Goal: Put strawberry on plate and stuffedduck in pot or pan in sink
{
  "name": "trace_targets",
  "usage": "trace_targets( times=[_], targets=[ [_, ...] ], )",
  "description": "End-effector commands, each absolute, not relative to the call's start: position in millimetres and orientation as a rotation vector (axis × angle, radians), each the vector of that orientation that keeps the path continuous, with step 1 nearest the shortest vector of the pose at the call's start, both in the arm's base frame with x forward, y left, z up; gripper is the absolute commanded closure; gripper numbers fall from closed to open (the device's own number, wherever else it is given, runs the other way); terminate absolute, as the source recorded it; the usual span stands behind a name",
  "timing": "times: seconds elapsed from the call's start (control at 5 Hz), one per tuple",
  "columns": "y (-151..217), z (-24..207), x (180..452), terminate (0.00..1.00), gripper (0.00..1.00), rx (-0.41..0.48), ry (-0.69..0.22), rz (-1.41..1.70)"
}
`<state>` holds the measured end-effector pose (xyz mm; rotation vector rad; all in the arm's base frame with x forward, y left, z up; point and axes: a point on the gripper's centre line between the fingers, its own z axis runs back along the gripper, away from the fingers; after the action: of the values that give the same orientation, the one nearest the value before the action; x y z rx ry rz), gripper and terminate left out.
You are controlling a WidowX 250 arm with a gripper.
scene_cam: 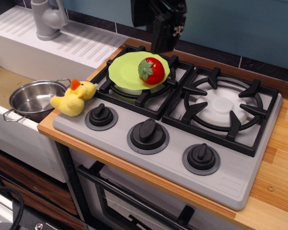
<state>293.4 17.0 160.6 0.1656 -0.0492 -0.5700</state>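
Observation:
The red strawberry [151, 70] lies on the right part of the lime-green plate [124, 73], which rests on the back left burner. The yellow stuffedduck [73, 99] sits on the stove's front left corner, leaning over the edge beside the steel pot [32, 99]. The pot stands empty in the sink [4, 82]. My black gripper [162, 47] hangs above the plate's far edge, just behind and above the strawberry. It is clear of the strawberry, holds nothing, and its fingers look open.
The grey faucet [47, 19] and the ribbed white drainboard [79, 42] are at the back left. Three black knobs [148, 134] line the stove front. The right burner grate [223, 108] is bare. The wooden counter [278, 163] runs along the right.

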Motion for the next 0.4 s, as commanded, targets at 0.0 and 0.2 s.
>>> trace_targets(
  times=[0.0, 0.2],
  targets=[
    [51.1, 176.1, 297.7, 0.0, 0.0, 0.214, -0.213, -0.567],
    [69.6, 171.4, 299.4, 0.0, 0.0, 0.215, -0.263, -0.519]
  ],
)
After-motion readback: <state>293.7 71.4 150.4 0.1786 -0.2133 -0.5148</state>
